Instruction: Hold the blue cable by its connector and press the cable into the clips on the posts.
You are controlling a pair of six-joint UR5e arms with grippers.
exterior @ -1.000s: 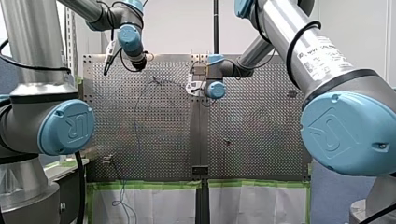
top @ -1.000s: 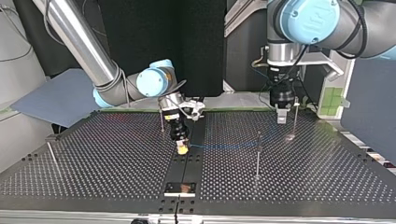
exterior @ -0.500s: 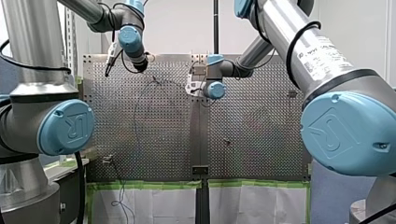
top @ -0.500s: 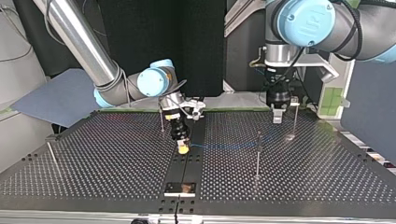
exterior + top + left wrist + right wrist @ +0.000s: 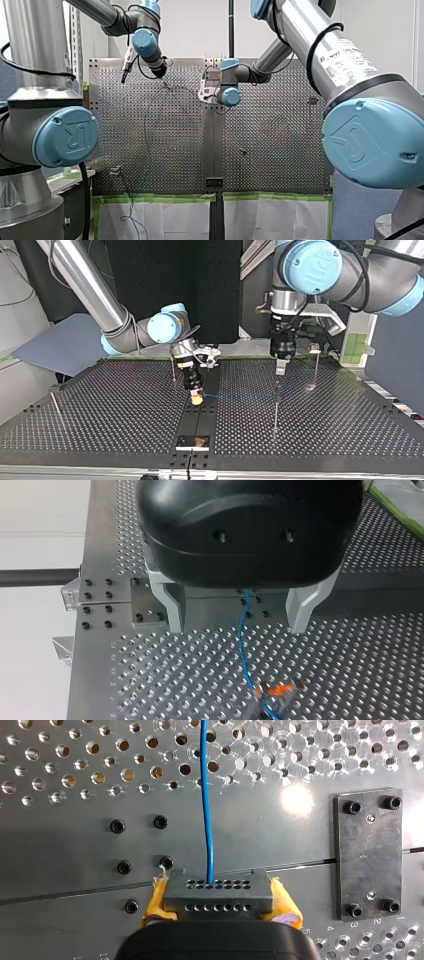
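The thin blue cable (image 5: 207, 810) runs out of a grey connector (image 5: 218, 895), and my right gripper (image 5: 220, 912) is shut on that connector with its yellow pads. In the top view my right gripper (image 5: 196, 399) hangs low over the table's middle seam, and the cable (image 5: 240, 396) stretches from it toward a thin post (image 5: 276, 405). My left gripper (image 5: 281, 367) hovers just above and behind that post. In the left wrist view its metal fingers (image 5: 172, 612) stand open and empty, with the cable (image 5: 244, 650) passing under them to an orange-marked clip (image 5: 277, 692).
More posts stand on the perforated table (image 5: 350, 420): one with a clip (image 5: 314, 347) at the top view's far right, one (image 5: 55, 402) at its left edge, one (image 5: 173, 367) behind my right gripper. A bolted metal plate (image 5: 370, 855) lies beside the connector.
My left arm has shifted a little toward the top view's left. My right gripper and the connector have stayed put.
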